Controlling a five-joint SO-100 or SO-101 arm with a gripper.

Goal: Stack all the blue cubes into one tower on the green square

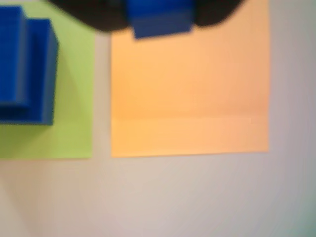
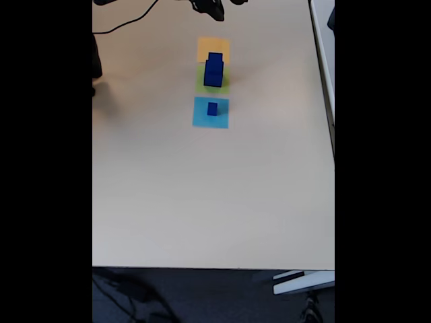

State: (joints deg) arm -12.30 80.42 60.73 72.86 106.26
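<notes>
A beige table [image 2: 202,202] is carrying three paper squares in a row: the orange square [image 2: 213,48] farthest, the green square [image 2: 212,86] in the middle, and the light-blue square [image 2: 210,114] nearest.

Wrist view looks closely down; fixed view high, far; both share the green square [image 1: 74,133] [image 2: 213,86].

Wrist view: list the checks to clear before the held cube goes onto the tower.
1. Grip: the held cube sits between the dark sides of the gripper. Ok.
2. Base: the tower, two cubes high, stands on the green square. Ok.
3. Alignment: the held cube hangs over the orange square, to the right of the tower in the wrist view. Not ok.
4. Height clearance above the tower's top: cannot tell, the wrist view is blurred.
5. All cubes gathered: the small cube sits on the light-blue square in the fixed view. Not ok.
</notes>
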